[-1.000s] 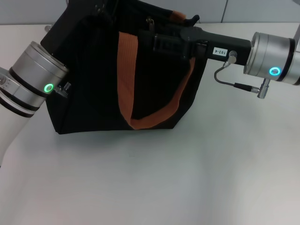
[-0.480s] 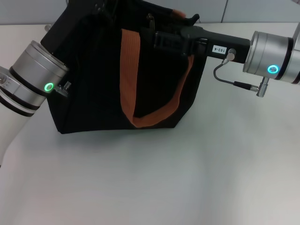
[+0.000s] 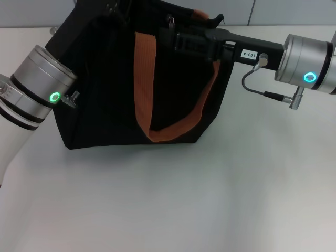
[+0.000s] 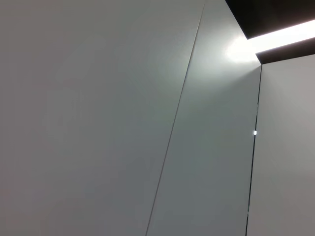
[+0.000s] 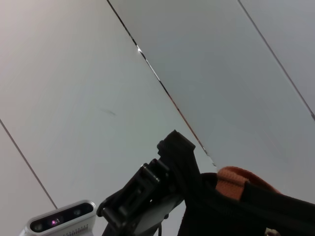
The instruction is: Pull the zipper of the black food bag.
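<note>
The black food bag (image 3: 105, 89) stands at the back of the white table, its orange-brown handle strap (image 3: 144, 79) hanging down the front. The small silver zipper (image 3: 171, 21) pull stands up on the bag's top edge. My right gripper (image 3: 167, 37) reaches in from the right and lies across the top of the bag, just below the pull. My left arm (image 3: 39, 86) is at the bag's left side, its gripper in front of the bag's upper left corner. In the right wrist view the left gripper (image 5: 172, 147) shows beside the bag's top edge (image 5: 256, 206).
The white table (image 3: 173, 199) stretches in front of the bag and to its right. A grey cable (image 3: 262, 93) loops under the right forearm. The left wrist view shows only grey wall panels (image 4: 98, 118) and a ceiling light.
My right gripper has shifted slightly up and to the right along the bag's top. The silver pull has moved slightly right with it. The left arm has not moved.
</note>
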Controlling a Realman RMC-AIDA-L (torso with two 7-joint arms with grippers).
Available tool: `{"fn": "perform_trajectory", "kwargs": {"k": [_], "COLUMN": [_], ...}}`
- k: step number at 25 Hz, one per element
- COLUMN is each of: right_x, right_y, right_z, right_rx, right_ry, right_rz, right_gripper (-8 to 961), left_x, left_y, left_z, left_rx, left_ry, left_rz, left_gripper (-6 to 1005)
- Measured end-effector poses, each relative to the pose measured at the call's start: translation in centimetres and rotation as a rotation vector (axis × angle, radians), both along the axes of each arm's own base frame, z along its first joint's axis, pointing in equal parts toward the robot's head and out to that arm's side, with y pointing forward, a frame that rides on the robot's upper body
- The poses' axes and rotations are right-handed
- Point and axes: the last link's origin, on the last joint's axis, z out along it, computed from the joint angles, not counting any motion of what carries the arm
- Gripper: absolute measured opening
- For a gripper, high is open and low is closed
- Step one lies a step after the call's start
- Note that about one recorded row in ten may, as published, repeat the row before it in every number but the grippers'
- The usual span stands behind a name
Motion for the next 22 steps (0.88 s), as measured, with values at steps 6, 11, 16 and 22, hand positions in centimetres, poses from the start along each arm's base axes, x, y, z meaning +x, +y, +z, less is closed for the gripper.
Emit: {"fn": "perform_trajectory", "kwargs": {"k": [6,11,16,22], "right_x": [-0.01,0.39,0.8,0.69], "right_y": [0.0,0.37,0.77,0.76], "right_z": [0.01,-0.1,-0.53,-0.47], "right_rx": [0.0,0.013,0.001,0.0], "right_ry": [0.001,-0.01,-0.019,-0.015], "right_rz": [0.0,-0.034,-0.086,-0.082], "right_gripper": [701,649,567,367], "left_x": [0.01,0.02,0.09,0.12], "left_y": [-0.04,-0.06,-0.02,-0.01], "left_z": [-0.06,-0.1,-0.1,-0.1], "left_rx": [0.001,-0.001,-0.001,0.0], "left_ry": [0.0,-0.001,-0.001,-0.001], "left_rz": [0.0,0.001,-0.001,-0.002], "left_gripper": [138,139,140,141]}}
